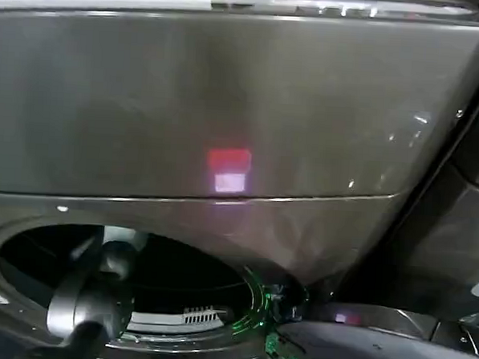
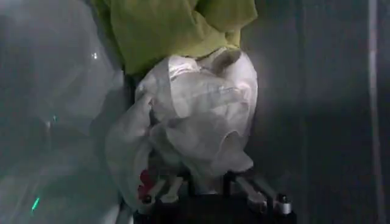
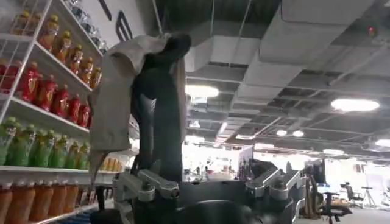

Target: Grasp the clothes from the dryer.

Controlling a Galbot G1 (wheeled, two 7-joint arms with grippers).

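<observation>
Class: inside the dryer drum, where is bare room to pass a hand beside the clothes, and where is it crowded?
Free: bare grey drum wall flanks the clothes on both sides. Crowded: the middle, where the lime-green piece and white piece bunch right before the left end effector, and the porthole, partly taken by the left arm.

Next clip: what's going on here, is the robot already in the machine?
Yes. The robot's left arm reaches through the round porthole of the large bronze-grey front-loading dryer. Its wrist camera shows the left gripper right at a small bundle of soft clothes, a white piece with reddish marks under a lime-green piece, inside the drum. The fingers sit against the white fabric, though a firm grip isn't clear. The right gripper is raised in the room, with beige cloth draped on one finger.
</observation>
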